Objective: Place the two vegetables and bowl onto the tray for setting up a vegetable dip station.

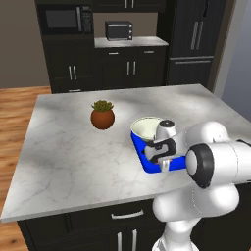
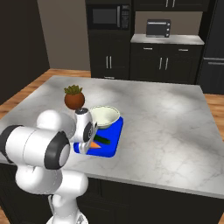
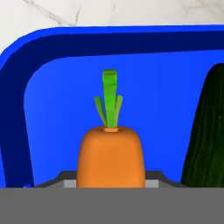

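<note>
A dark-cabinet kitchen surrounds a pale marble counter [image 2: 166, 122], where the blue tray [image 2: 111, 142] sits near the robot's edge and a potted plant [image 1: 102, 114] stands well apart from it. The cream bowl [image 2: 104, 116] already rests on the tray's far end, probably set there to leave the nearer floor free for the vegetables. The cucumber [image 3: 209, 131] lies on that floor, its long axis running across the tray's width. Just beside it is the carrot [image 3: 110, 155], roughly parallel, with its green top pointing toward the tray's left rim and away from the hand. The gripper [image 2: 91, 139] hangs low over the carrot's blunt end; whether it grips the carrot or has let go cannot be told, since the fingertips are hidden. All three things appear to be on the tray.
</note>
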